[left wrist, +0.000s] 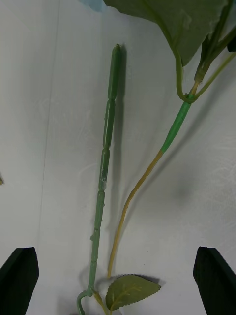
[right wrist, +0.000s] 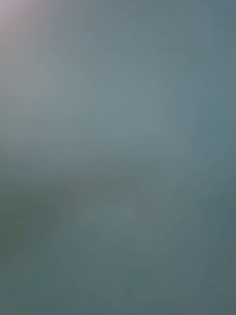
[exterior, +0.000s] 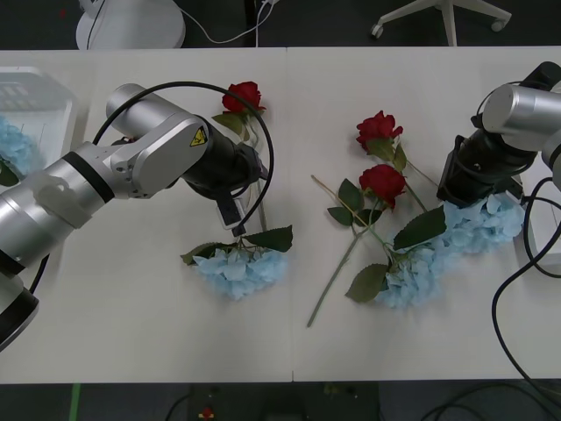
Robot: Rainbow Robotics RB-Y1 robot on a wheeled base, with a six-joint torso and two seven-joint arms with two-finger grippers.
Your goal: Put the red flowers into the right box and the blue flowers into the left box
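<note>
Two stems [left wrist: 104, 162] lie between the open left tool [left wrist: 117, 280] fingers.

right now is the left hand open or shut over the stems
Open. The left hand has its two black fingers at opposite corners in its wrist view, two thin green stems lying on the table between them, ungripped.

On the bench [exterior: 158, 333], one rose [exterior: 243, 95] is laid at the far centre-left, its stem [left wrist: 103, 162] running back toward the near side beneath the left gripper [exterior: 235, 217]. Just nearer than that gripper, a hydrangea head [exterior: 238, 267] is placed. Right of centre, two roses [exterior: 379, 129] [exterior: 383, 181] are laid close together, their stems crossing toward the near side. Touching them on the near right, two hydrangea heads [exterior: 419, 276] [exterior: 486, 224] are set side by side, the right gripper [exterior: 473, 175] being held directly over the farther one. At the far left edge the left box [exterior: 35, 92] is set, with a hydrangea head [exterior: 16, 145] in it.
</note>
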